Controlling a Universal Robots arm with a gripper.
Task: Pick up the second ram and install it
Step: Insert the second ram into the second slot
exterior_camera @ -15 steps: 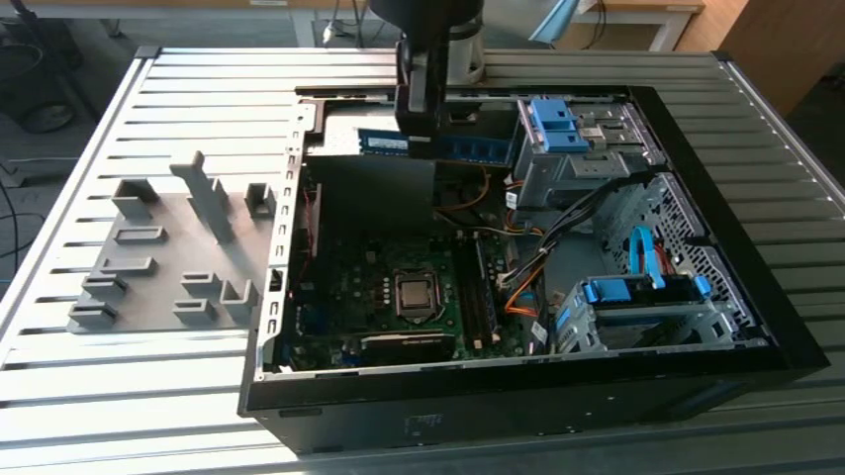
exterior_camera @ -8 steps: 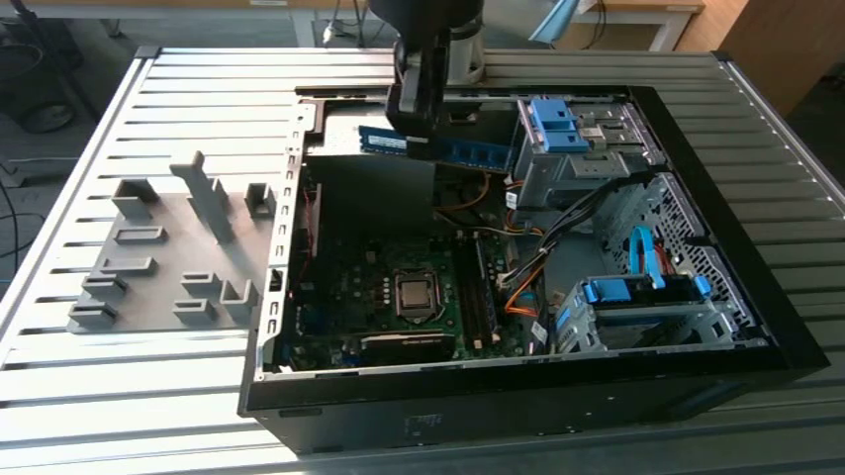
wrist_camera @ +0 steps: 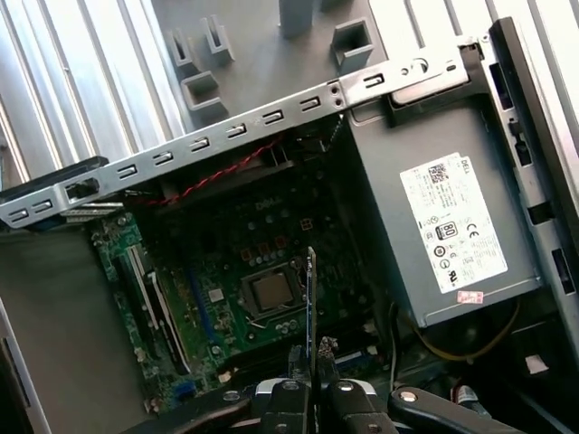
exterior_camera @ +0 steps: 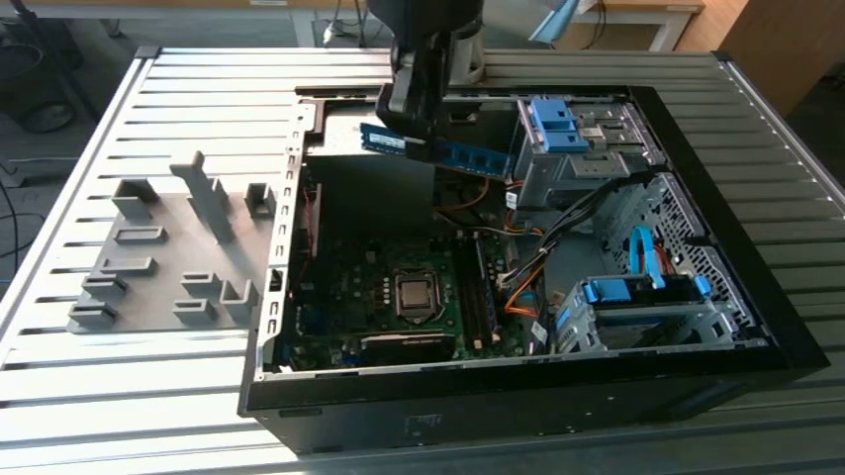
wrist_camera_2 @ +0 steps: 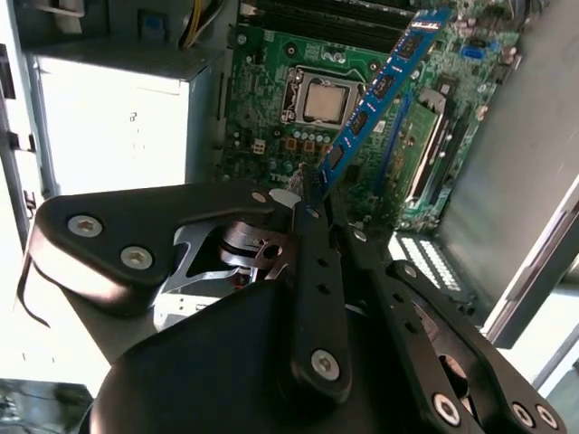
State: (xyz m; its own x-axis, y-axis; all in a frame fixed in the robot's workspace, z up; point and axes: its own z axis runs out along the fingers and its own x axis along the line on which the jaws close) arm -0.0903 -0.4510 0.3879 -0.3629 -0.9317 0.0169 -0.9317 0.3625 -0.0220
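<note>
I have the gripper (exterior_camera: 425, 139) clamped on the second ram (exterior_camera: 436, 149), pinching it near the middle; in both wrist views the fingers meet flat against the blue stick (wrist_camera_2: 384, 86), which projects to both sides of them. The stick (wrist_camera: 310, 303) is held in the air above the open computer case (exterior_camera: 739, 327), over the far part of the case near the power supply (wrist_camera: 452, 226), clear of the board below.

The governing relation: the stick's long axis lies crosswise to the gripper above the motherboard (exterior_camera: 396, 287), and in the first wrist view I see it edge-on, roughly in line with the processor socket (wrist_camera: 270, 291). The memory slots (exterior_camera: 478, 297) lie beside that socket, toward the exterior view's right. I judge the stick not yet seated.

The grey holder fixture (exterior_camera: 172, 247) rests on the bench (exterior_camera: 158, 396), beside the case on the exterior view's left.
</note>
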